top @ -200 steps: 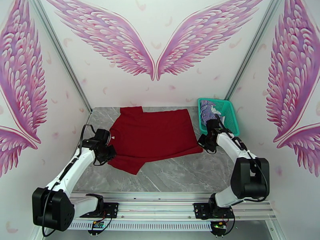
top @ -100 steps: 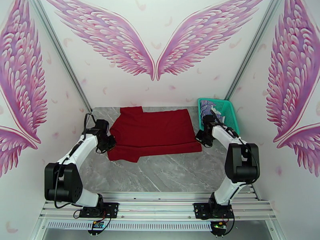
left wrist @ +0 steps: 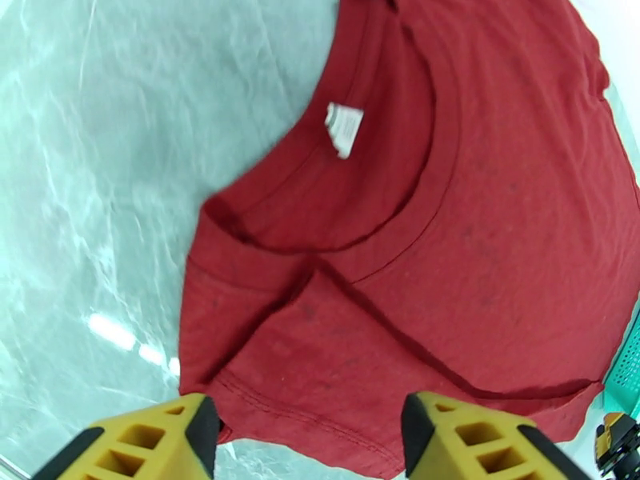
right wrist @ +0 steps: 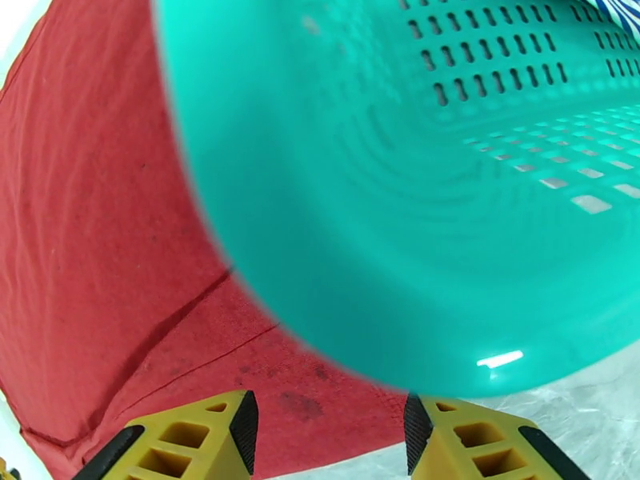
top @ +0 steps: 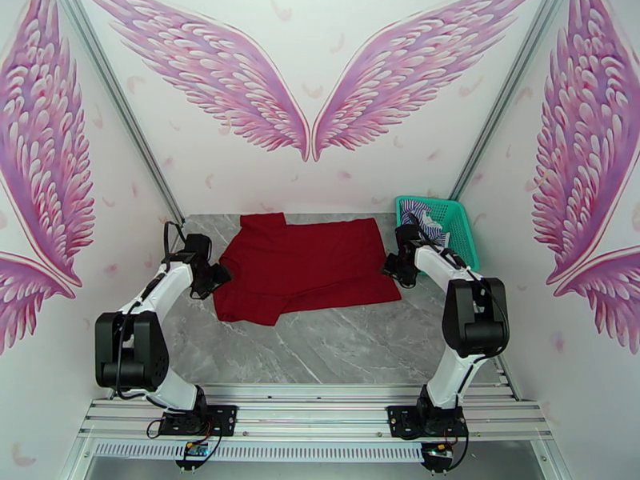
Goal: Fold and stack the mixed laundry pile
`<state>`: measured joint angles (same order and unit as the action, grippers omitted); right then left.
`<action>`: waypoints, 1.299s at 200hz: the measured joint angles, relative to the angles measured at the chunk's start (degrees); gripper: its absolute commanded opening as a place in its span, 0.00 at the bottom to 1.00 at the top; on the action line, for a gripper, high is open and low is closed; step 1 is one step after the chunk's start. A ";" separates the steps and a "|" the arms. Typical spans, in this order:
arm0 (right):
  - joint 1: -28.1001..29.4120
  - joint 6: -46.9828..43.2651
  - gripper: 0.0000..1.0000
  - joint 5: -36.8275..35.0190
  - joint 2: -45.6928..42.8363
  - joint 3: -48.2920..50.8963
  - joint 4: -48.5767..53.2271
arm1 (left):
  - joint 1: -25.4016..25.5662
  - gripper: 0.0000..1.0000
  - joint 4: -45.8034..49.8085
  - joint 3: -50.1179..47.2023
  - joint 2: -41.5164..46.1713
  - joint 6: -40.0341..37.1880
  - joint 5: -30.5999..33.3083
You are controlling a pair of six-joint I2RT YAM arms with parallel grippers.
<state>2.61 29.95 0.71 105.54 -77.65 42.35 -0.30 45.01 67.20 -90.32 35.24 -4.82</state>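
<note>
A grey marble table fills the middle of the overhead frame. Across its far half lies the dark red T-shirt, spread sideways with the neck at the left and its near edge doubled over (probably a first fold). At the table's upper right stands a teal mesh basket. It holds the striped shirt, bunched and not yet folded.

The left gripper hovers at the collar end, jaws apart and empty. The right gripper hovers at the hem end beside the basket, likewise spread, pinching nothing. They sit at opposite ends, seemingly because wide cloth folds evenly when both ends travel together. A small white label shows inside the collar.
</note>
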 measured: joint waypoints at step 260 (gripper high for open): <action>18.78 0.15 0.46 7.19 1.03 6.05 -4.87 | 33.29 0.05 -0.90 -2.51 -12.41 -2.47 7.21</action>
<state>21.39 30.11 7.90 106.56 -71.59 37.47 32.99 44.12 64.69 -102.74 32.77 2.39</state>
